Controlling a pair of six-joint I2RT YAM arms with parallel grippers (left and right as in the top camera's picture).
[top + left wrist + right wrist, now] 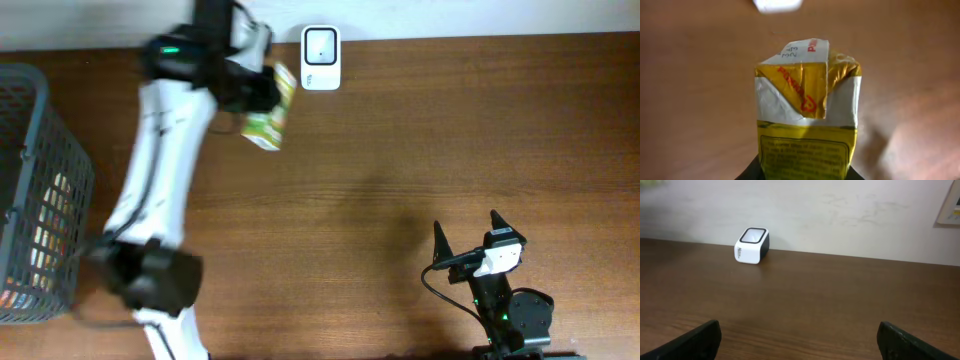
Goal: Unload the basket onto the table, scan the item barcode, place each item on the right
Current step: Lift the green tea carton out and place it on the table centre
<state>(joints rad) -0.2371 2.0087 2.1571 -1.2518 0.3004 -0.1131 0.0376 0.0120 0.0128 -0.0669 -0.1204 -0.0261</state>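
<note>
Wooden tabletop (pixel 400 150): left tool (pixel 252 93) clamps yellow carton (pixel 268 122) just left of white scanner (pixel 321 58), long axis toward the wall (pixel 450 15); right tool (pixel 468 236), spread wide, sits well apart.

The left arm (pixel 160 150) is a long white tube between chunky black joints, with a small green light (pixel 168 47). The right arm (pixel 525 310) is black, with a white wrist block (pixel 497 258), a looping cable (pixel 428 282) and pointed fingers (pixel 440 243).
</note>
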